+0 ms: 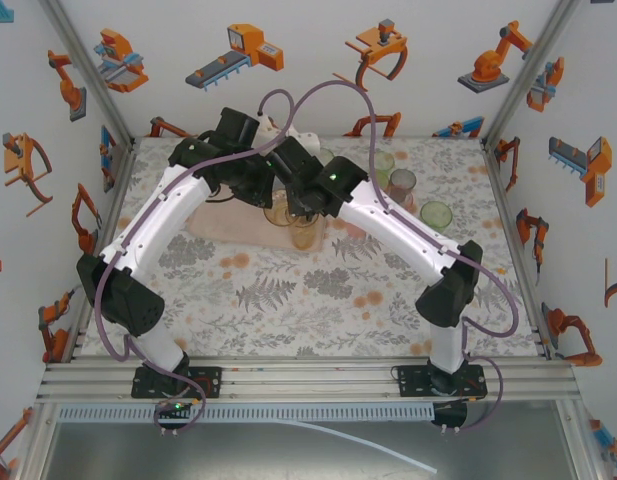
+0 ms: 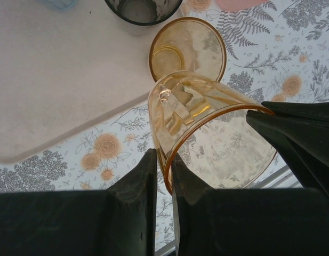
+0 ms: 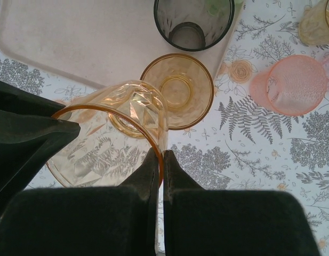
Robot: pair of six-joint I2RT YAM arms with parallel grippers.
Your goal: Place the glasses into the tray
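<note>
An orange glass (image 2: 196,106) is held tilted above the flowered bench (image 3: 249,160), just beside the pink tray (image 2: 57,80); its rim is gripped on one side by the clenched left pincer (image 2: 164,160) and on the opposite side by the clenched right pincer (image 3: 161,157); a second orange glass (image 3: 177,90) is seen upright beneath, by the tray's edge; a grey glass (image 3: 193,24) is stood on the tray.

The left arm (image 1: 160,212) and right arm (image 1: 400,222) lean inward, meeting over an orange glass (image 1: 304,237) beside the pink tray (image 1: 218,228).
</note>
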